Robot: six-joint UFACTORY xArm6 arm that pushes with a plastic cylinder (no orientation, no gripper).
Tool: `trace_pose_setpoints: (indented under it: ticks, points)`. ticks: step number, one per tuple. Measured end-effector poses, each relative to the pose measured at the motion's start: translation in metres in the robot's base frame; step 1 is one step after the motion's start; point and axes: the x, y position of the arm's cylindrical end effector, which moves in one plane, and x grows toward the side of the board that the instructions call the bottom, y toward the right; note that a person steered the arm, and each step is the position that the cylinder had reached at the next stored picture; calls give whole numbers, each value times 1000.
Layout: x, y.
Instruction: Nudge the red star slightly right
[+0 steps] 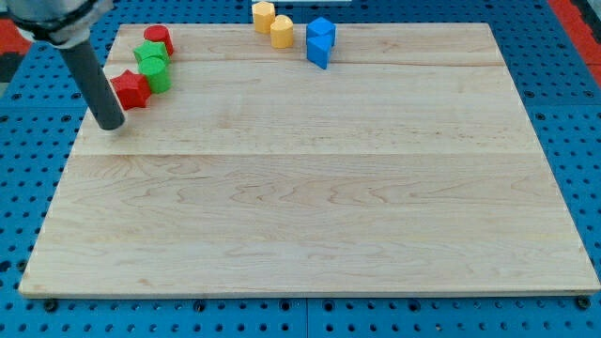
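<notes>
The red star (130, 89) lies near the board's upper left corner. It touches a green block (157, 75) on its right. My tip (111, 125) rests on the board just below and left of the red star, a short gap away. The dark rod rises up and to the left from it, out of the view's top. No gripper is present.
A second green block (148, 53) and a red block (159, 38) sit above the star. A yellow hexagon, a yellow heart and two blue blocks (321, 31) (318, 52) lie at the top centre. The wooden board (310, 188) sits on a blue perforated table.
</notes>
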Motion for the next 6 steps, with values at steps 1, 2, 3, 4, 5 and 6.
trace_pose_setpoints:
  ticks: [1, 2, 3, 4, 5, 6]
  points:
    - [-9, 35]
    - [-11, -20]
    - [-17, -73]
    - [-48, -52]
    - [-60, -36]
    - [-46, -17]
